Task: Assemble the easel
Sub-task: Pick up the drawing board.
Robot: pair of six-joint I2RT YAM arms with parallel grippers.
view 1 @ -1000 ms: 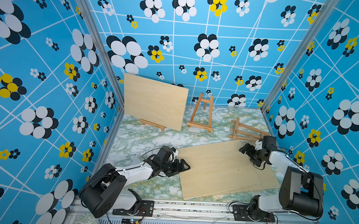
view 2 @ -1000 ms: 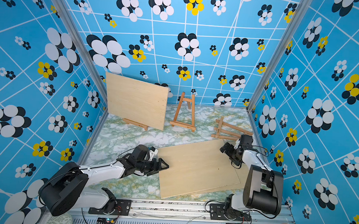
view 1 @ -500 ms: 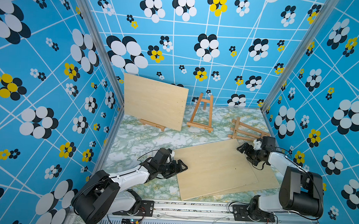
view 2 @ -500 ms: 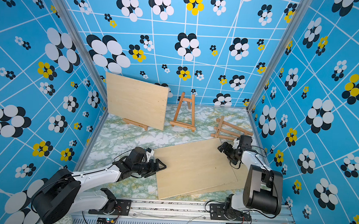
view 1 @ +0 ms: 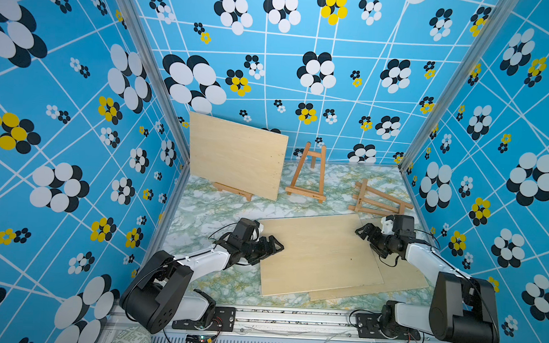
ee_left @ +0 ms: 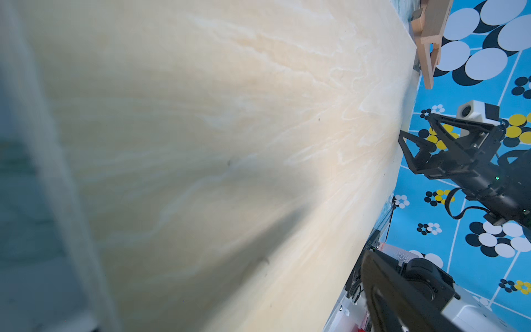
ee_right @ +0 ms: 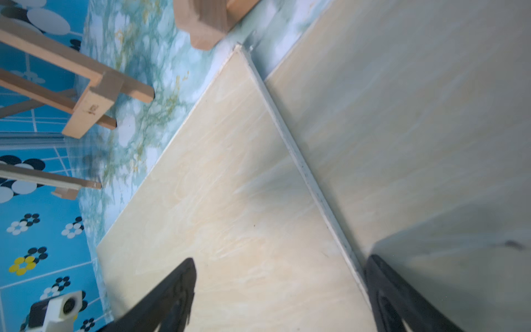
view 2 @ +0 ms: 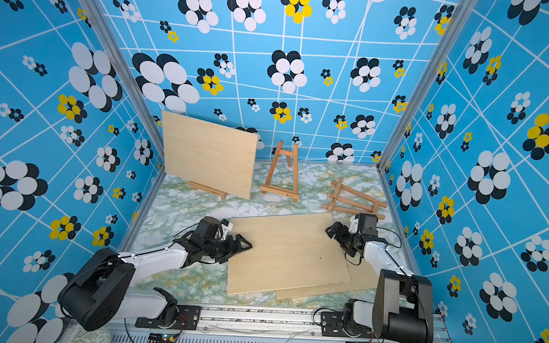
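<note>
Left gripper (view 1: 274, 244) gapes at the board's (view 1: 317, 253) left edge. The board lies flat, near centre, on a second board (view 1: 399, 276), long axis left-right. Right gripper (view 1: 363, 231) gapes at its right edge, equally near. The empty easel (view 1: 308, 177) stands farther back.

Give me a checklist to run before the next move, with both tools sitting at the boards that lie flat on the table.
1. Jaws of left tool open: ok, spread at the left edge of the top board.
2. Jaws of right tool open: ok, spread either side of that board's right edge.
3. Grip on top board: not ok, neither tool is shut on it.
4. Standing of empty easel, ready for a board: ok.
5. Standing of other easel: not ok, it lies flat.
6. Clearance of lower board: not ok, the top board overlaps it.
</note>
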